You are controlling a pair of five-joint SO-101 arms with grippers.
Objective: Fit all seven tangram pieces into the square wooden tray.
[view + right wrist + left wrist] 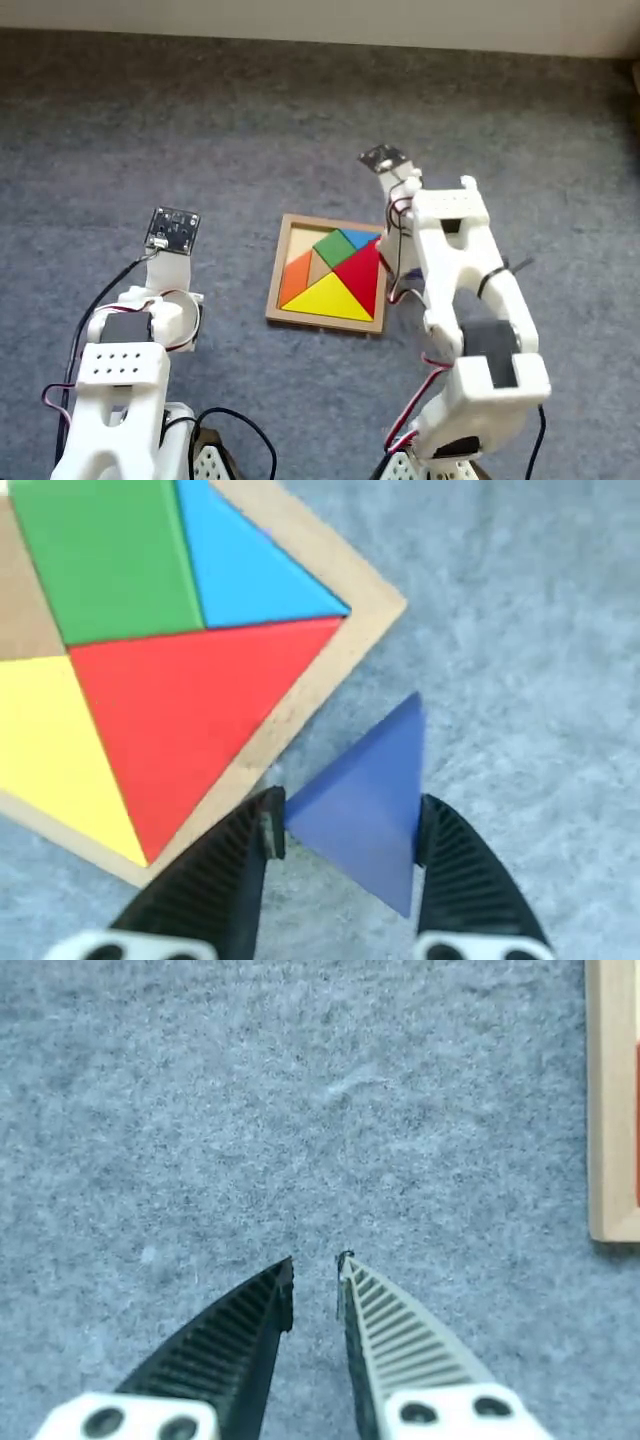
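The square wooden tray [325, 325] lies on the grey carpet at the middle. In it sit a yellow triangle [328, 298], a red triangle [358, 272], a green piece [335, 248], a light blue triangle [360, 238], an orange piece [295, 278] and a brown piece [318, 268]. A dark blue triangle [365, 800] is held above the carpet just outside the tray's rim [330, 680], beside the red triangle [190, 710]. My right gripper [350, 820] is shut on it, one finger against each side. My left gripper [315, 1260] hangs over bare carpet, its fingers a narrow gap apart and holding nothing.
The left arm [125, 350] stands well left of the tray, whose rim [610, 1110] shows at the edge of the left wrist view. The right arm [450, 250] leans over the tray's right side. Grey carpet surrounds the tray.
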